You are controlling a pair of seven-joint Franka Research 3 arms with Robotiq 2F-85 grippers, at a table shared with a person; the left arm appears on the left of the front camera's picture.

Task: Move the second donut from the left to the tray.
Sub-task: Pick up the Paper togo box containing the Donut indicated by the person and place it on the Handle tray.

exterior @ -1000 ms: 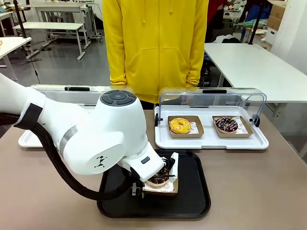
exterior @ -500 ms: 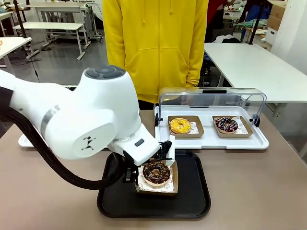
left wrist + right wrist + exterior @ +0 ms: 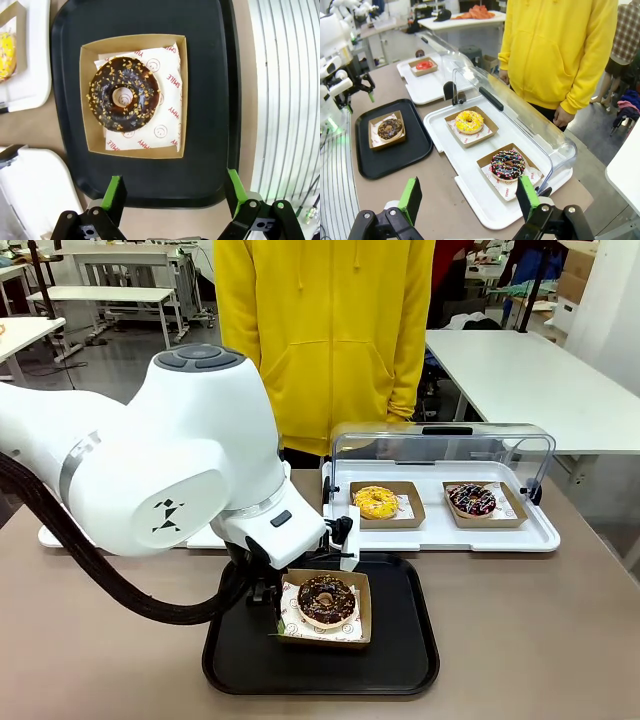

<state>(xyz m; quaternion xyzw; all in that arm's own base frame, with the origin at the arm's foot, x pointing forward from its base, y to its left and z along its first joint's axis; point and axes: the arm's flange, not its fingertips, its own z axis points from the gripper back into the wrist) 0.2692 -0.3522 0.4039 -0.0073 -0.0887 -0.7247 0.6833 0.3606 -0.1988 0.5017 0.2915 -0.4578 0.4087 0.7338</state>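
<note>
Black plastic under brown card — the second donut from the left, chocolate glaze flecked with light specks, sits in its cardboard holder squarely on the tray, clear of the rim on every side. In the front view the same donut rests mid-tray with nothing gripping it. The left hand hangs above the tray's left edge with its green pads spread wide, nothing between them, the holder well clear of both fingers. The right hand is spread too, hovering over the surface beside the white tray with the clear lid, where a yellow donut and a sprinkled donut stay put. The person in the yellow hoodie stands at the far side, not involved

Judging by this, the placing step looks done and the release made — what remains is the retreat. That calls for a straight lift away from the tray, fingers kept apart so neither pad clips the holder's wall
</note>
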